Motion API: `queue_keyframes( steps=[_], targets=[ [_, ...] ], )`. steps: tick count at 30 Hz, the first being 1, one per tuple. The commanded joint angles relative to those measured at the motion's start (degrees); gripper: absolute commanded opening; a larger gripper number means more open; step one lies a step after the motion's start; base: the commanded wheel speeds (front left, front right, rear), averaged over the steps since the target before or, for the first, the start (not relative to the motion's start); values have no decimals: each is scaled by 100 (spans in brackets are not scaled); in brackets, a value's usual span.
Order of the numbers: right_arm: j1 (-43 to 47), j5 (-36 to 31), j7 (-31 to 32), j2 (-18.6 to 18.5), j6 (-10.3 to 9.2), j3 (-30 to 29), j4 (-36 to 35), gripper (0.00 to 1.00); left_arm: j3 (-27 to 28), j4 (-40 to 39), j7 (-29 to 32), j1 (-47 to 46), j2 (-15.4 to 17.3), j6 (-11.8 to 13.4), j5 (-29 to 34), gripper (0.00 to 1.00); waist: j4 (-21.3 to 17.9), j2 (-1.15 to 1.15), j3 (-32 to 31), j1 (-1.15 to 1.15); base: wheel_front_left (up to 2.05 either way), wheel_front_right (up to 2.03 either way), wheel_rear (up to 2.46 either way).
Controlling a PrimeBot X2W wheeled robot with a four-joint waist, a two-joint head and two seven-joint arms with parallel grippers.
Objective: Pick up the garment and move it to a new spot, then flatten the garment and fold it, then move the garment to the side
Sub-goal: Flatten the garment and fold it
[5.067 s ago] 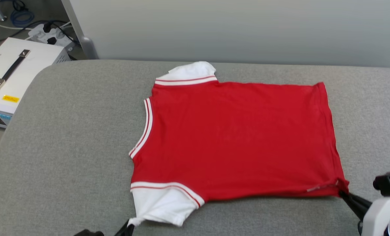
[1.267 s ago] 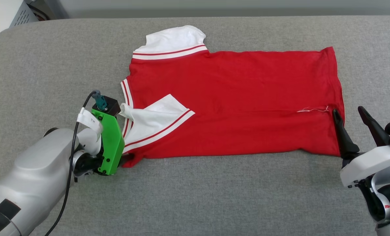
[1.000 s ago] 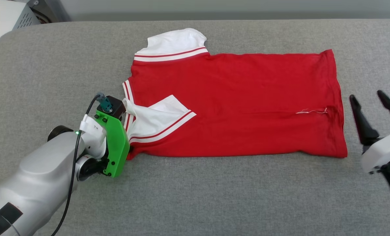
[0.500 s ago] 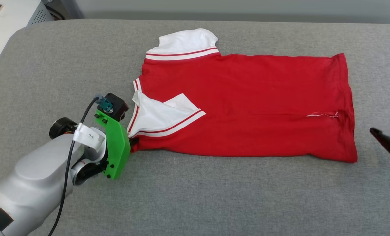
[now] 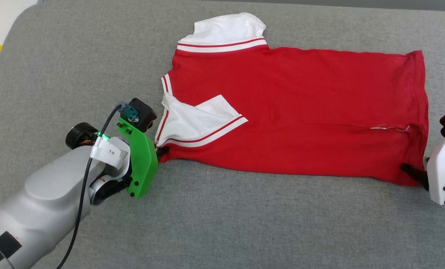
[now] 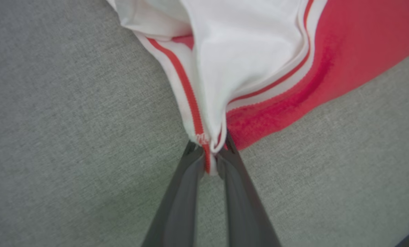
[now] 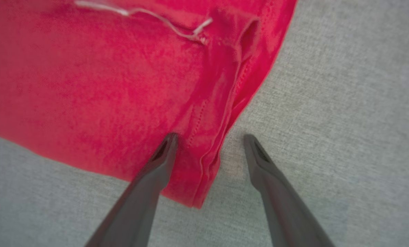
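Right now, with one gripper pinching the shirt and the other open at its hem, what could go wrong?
1. The left gripper pinches the garment only at its fingertips, on the striped sleeve seam; a pull may slip it free.
2. The right gripper is open astride the hem corner, one finger over cloth, one over the grey surface; closing may catch one layer only.

Right gripper [image 7: 210,137] apparently back astride garment [image 5: 300,112] hem
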Motion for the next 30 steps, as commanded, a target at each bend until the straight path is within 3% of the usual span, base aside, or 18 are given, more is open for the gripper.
queue_keyframes(
  steps=[1,4,5,7,15,22,30],
  targets=[
    [75,-38,-23,141,5,279,194,100,-13,10,-47,-79,-47,10,106,0,37,0,51,0,0,0,0],
    [122,44,-176,188,5,508,374,100,-24,50,-100,-33,-60,10,123,0,30,0,44,0,0,0,0],
    [118,79,-277,197,5,555,428,42,-28,71,-121,2,-56,10,127,0,16,0,19,0,0,0,0],
    [82,114,-497,182,5,615,489,2,-35,110,-155,82,-41,10,117,0,-22,0,-59,0,0,0,0],
    [46,315,-1251,-64,5,620,344,0,-47,107,-376,491,184,10,-72,0,-151,0,-613,0,0,0,0],
    [461,477,-1511,-346,5,491,-136,0,-49,-198,-487,830,548,24,-180,0,-179,0,-993,0,0,0,0],
    [1362,563,-1524,-485,5,16,-806,0,-56,-954,-382,1390,931,346,-189,0,-175,0,-1196,0,0,0,0]
  ],
)
